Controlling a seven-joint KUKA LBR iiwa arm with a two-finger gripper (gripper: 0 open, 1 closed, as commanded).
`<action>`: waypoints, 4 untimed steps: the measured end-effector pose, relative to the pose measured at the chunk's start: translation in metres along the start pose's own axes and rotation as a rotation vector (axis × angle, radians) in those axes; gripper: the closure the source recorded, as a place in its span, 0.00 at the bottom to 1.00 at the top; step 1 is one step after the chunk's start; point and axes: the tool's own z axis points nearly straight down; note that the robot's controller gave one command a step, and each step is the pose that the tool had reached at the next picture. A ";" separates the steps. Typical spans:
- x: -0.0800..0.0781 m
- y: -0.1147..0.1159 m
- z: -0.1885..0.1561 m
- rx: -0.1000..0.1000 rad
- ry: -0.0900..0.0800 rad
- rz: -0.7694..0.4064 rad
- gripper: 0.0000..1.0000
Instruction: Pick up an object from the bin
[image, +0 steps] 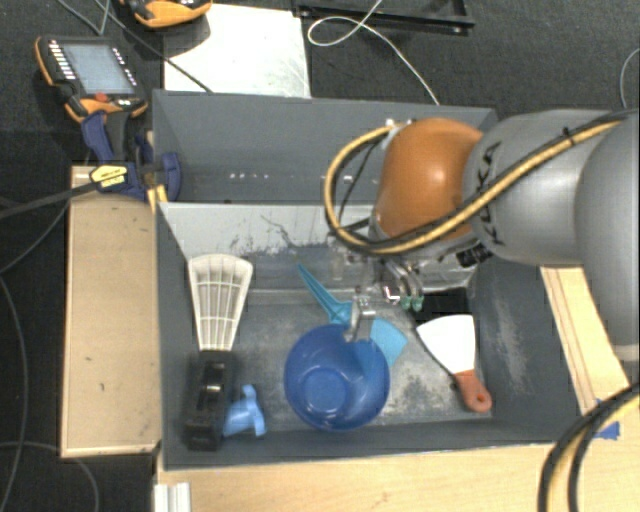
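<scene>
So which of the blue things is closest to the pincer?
The light-blue pointed piece, right under the pincer; the round blue bowl lies just beyond it, the small blue piece far left.

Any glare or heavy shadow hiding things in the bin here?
Camera view: soft sheen on the arm's orange cover; small bright glints on the bin's back wall; shadow under the arm beside the white scraper; blue bowl evenly lit.

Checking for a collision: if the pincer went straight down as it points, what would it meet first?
Probably the far rim of the round blue bowl, beside the light blue scoop; the pincer hangs just over that spot. Depth is hard to judge from above.
</scene>
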 end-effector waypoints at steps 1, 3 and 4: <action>0.028 -0.022 0.063 -0.004 0.012 0.010 1.00; 0.018 -0.029 0.043 -0.004 0.006 -0.022 1.00; 0.015 -0.032 0.031 -0.004 0.006 -0.059 1.00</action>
